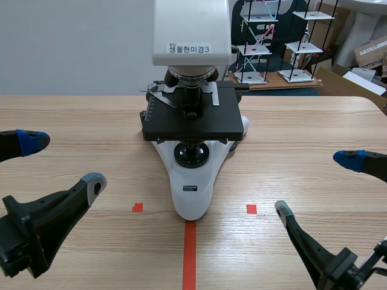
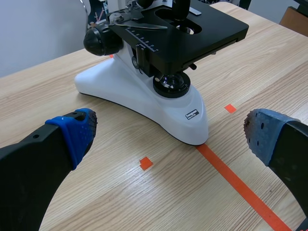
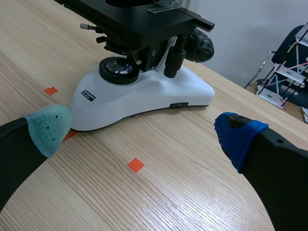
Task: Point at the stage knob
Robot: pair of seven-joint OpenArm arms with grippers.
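Stage knob hangs upright beneath the stage, tip downward — ahead of the right gripper, fingers wide apart, empty; left gripper likewise.

Black arms, thick jaws, blue and grey-green dotted pads.

The scene view looks from the robot's middle, from above and tilted down, toward 12 o'clock across the table. The left wrist view looks down toward 2 o'clock and the right toward 10 o'clock, both close. All three share the microscope.
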